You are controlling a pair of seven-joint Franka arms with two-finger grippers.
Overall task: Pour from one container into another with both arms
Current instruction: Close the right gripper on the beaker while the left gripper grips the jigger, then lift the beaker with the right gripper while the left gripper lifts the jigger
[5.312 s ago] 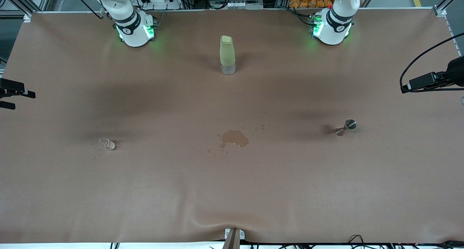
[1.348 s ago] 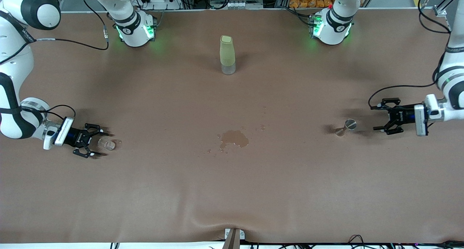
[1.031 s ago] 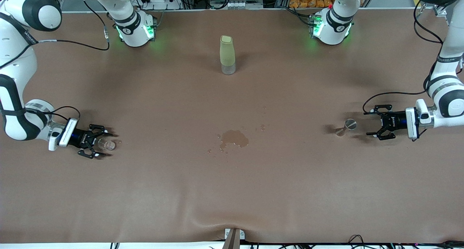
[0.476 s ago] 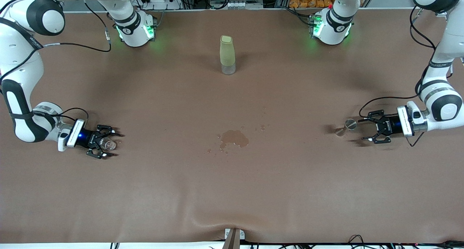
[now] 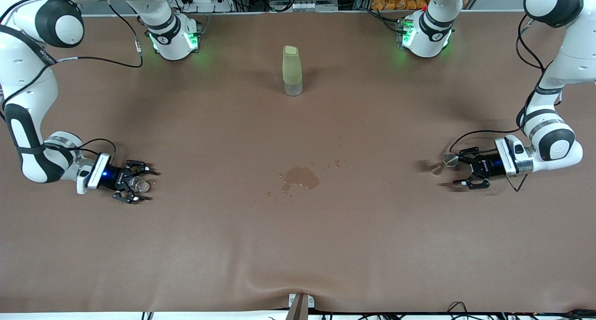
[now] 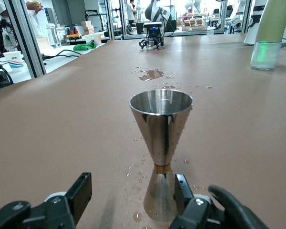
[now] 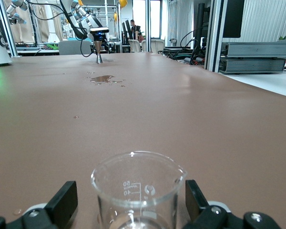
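Landmark: one wet puddle near the middle of the brown surface; all places below are told from it.
Glass cups: one, a small clear measuring cup with a pour lip and printed marks, upright on the surface, well away from the puddle toward the right arm's end.
Jiggers: one, a steel hourglass jigger, upright, well away from the puddle toward the left arm's end, with water drops on the surface round its foot.
Bottles: one, a tall pale-green bottle with a clear base, upright, farther from the front camera than the puddle, between the two arm bases.
Arms: two, both reaching low to the surface.
Right gripper: low at the glass cup, fingers spread wide on either side of it with a gap showing at each side; not gripping.
Left gripper: low at the jigger, fingers apart; both fingertips are still just short of it; no grip yet.
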